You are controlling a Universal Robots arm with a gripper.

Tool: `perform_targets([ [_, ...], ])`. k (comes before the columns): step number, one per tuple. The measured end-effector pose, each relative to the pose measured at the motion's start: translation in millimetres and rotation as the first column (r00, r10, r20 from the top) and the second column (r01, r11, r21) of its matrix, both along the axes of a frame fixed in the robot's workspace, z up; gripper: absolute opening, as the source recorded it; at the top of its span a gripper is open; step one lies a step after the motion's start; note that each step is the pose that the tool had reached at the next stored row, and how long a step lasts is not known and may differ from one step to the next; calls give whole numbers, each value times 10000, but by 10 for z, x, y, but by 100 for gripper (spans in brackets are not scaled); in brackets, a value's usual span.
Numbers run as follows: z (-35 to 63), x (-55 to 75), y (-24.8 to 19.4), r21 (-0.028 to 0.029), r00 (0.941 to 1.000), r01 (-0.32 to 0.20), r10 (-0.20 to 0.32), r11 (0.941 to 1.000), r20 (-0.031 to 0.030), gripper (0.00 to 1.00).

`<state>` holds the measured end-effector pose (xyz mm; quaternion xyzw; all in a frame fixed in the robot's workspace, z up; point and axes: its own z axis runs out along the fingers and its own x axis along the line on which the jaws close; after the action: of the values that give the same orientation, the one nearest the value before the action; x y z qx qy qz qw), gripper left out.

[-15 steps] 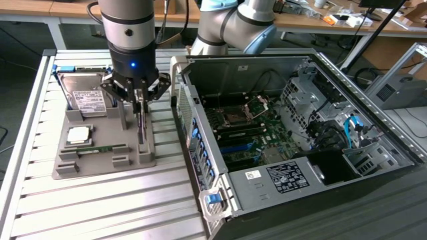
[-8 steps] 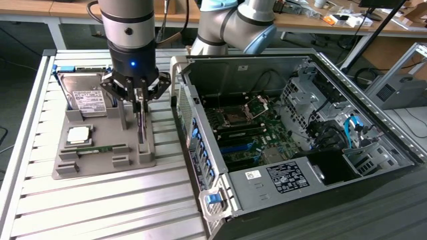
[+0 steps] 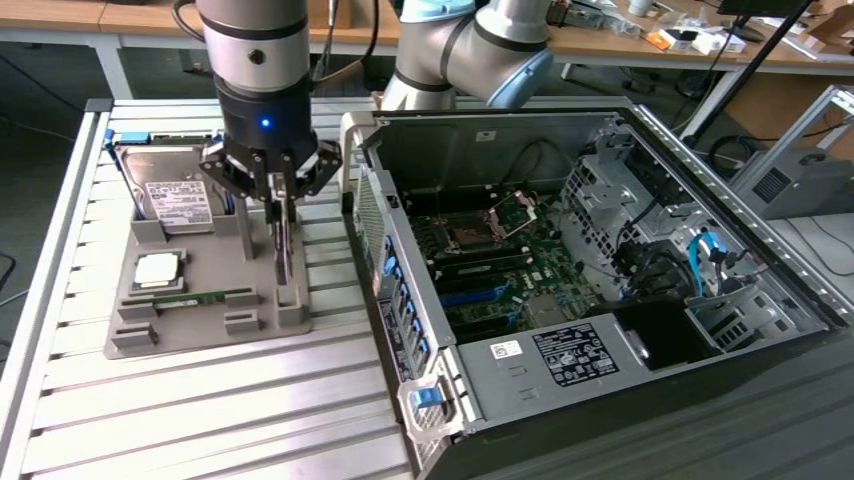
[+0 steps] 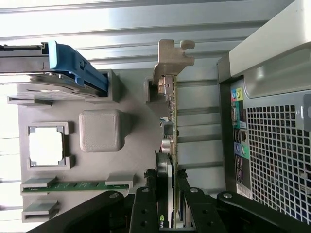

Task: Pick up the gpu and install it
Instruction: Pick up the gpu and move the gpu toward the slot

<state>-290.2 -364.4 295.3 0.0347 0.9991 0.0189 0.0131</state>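
Note:
The gpu (image 3: 282, 250) is a thin dark card seen edge-on, standing upright at the edge of the grey holder tray (image 3: 200, 325) nearest the computer case. In the wrist view the gpu (image 4: 170, 121) runs away from the fingers to its silvery bracket end. My gripper (image 3: 276, 195) hangs straight over it. Its two black fingers (image 4: 146, 204) press on either side of the card, so the gripper (image 4: 166, 194) is shut on it. The card's lower edge sits at or just above the tray's slots.
The open computer case (image 3: 561, 250) lies at the exterior view's right, motherboard (image 3: 494, 260) facing up, its rear panel (image 4: 272, 145) close beside the card. The tray also holds a hard drive (image 3: 174, 200), a processor (image 3: 158, 268) and a green memory stick (image 3: 200, 298).

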Motion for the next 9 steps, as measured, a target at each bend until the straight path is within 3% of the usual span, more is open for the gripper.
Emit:
perform_targets([
  [9, 56, 0, 0, 0, 10000, 0, 0, 10000, -1, 27],
])
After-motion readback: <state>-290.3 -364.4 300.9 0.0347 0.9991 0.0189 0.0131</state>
